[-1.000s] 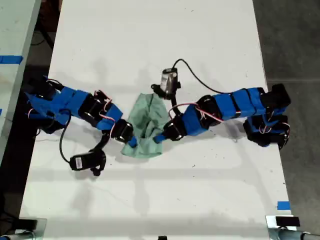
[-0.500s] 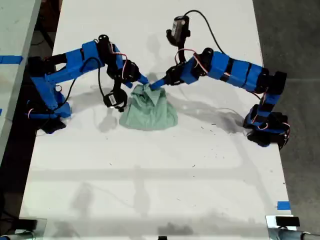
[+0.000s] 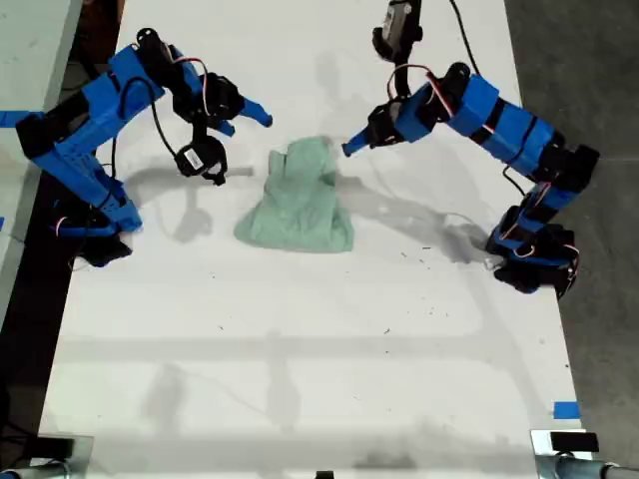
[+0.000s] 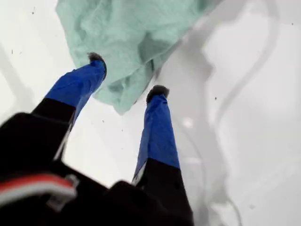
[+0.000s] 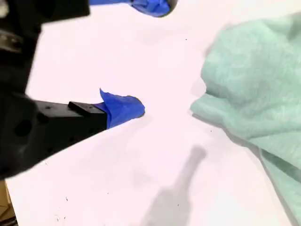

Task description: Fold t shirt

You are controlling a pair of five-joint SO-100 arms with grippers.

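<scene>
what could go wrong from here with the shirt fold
1. The t shirt lies bunched and wrinkled on the table, not flat, so a new pinch could catch several layers and worsen the lump.
2. My first gripper is open with its tips right at the cloth's edge; moving off low might drag it.
3. My second gripper is open and apart from the cloth, so it would need a fresh approach.
</scene>
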